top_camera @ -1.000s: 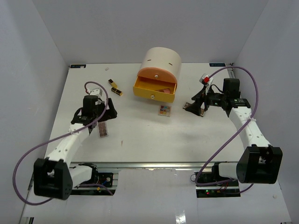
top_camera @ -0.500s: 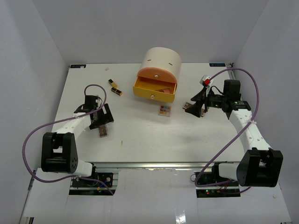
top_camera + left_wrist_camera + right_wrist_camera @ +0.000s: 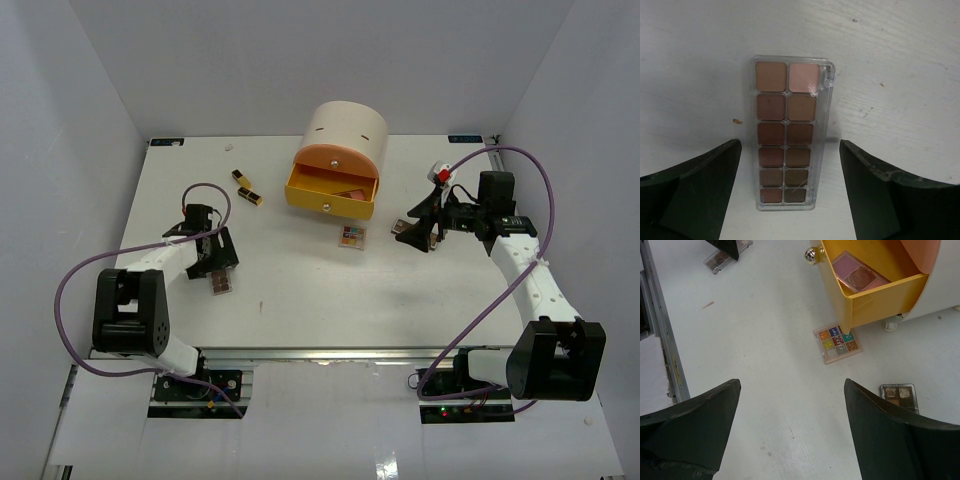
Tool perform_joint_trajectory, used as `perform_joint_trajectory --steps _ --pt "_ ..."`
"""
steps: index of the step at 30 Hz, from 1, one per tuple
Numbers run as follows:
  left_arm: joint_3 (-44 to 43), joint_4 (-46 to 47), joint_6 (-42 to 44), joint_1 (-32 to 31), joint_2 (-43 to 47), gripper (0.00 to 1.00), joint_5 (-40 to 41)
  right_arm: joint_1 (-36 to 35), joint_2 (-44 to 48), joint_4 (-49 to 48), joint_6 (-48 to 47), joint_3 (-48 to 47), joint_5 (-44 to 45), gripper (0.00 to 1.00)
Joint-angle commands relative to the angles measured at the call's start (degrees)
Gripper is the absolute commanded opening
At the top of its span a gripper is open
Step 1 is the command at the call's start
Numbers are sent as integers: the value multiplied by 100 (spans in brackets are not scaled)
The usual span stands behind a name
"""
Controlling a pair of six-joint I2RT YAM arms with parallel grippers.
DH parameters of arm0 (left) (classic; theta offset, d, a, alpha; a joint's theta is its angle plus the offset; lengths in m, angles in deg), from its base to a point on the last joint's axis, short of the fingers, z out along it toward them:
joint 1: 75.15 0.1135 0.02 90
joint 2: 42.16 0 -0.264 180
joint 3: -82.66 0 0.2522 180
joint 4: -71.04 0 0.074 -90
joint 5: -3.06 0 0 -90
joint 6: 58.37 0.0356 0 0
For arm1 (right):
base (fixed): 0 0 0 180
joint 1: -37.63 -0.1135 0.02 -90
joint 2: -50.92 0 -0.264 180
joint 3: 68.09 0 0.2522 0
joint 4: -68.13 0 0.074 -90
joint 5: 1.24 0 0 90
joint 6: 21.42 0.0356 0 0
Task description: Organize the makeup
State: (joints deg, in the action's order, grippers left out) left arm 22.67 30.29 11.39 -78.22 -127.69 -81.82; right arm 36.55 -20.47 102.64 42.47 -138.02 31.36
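Observation:
A long clear eyeshadow palette with brown and pink pans lies flat on the table, also in the top view. My left gripper is open just above it, one finger on either side of its near end, not touching. My right gripper is open and empty over the table, right of the drawer unit in the top view. A small multicolour palette lies in front of the open drawer. A small dark palette lies near my right finger. Two lipstick tubes lie at the back left.
The cream cylindrical drawer unit stands at the back centre, its yellow drawer pulled out with a pink palette inside. The metal rail of the table's near edge shows in the right wrist view.

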Motion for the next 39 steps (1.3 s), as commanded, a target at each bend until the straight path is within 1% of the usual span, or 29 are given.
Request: perform_joint_trajectory --steps 1,4,5,7,9,10,11,12,13,16,18,20,22,24,25,27,30,35,39 --pt "-150 -61 95 28 -117 83 -36 38 63 -151 -37 36 -214 90" --pt "-150 -68 114 -4 -148 75 -25 38 48 -151 -27 36 -234 90" --pt "-150 -70 117 -20 -143 70 11 38 47 -145 -21 36 -236 90" --pt "-137 -76 117 -46 -107 60 33 38 47 -148 -17 36 -243 90" --pt "-132 -78 111 -66 -69 51 -19 38 53 -150 -17 36 -239 90" --pt "-138 -81 106 -71 -44 45 -66 38 58 -148 -14 36 -239 90" --pt "-148 -86 101 -71 -13 37 -124 38 63 -143 -9 36 -244 90" --pt "-156 -81 71 -77 33 26 -242 38 70 -147 -8 36 -245 90" --pt "-164 -64 36 -89 157 18 -369 38 73 -150 -8 36 -240 90" --pt "-136 78 -179 -132 725 9 -1183 38 81 -159 -8 36 -208 90" --pt "-80 256 -529 -132 1201 9 -1945 38 69 -159 -13 41 -188 90" --pt "35 711 -1253 -147 1774 8 -2985 38 49 -156 -20 40 -172 90" --pt "99 1376 -1977 -247 2126 8 -3539 45 31 -158 -26 38 -151 90" --pt "89 1834 -2835 -550 2331 8 -3717 39 21 -159 -26 36 -133 90" --pt "8 1998 -3092 -673 2388 8 -3702 38 20 -159 -26 36 -131 90" --pt "-144 2496 -3757 -1112 2322 8 -3521 38 20 -159 -26 36 -107 90" --pt "-463 3175 -4492 -1517 1934 8 -3169 38 14 -166 0 36 -94 90" --pt "-809 4198 -5622 -1772 1061 8 -2372 38 37 -176 18 63 -46 90" --pt "-1226 4450 -6098 -2030 405 9 -1644 38 27 -177 18 86 -48 90"
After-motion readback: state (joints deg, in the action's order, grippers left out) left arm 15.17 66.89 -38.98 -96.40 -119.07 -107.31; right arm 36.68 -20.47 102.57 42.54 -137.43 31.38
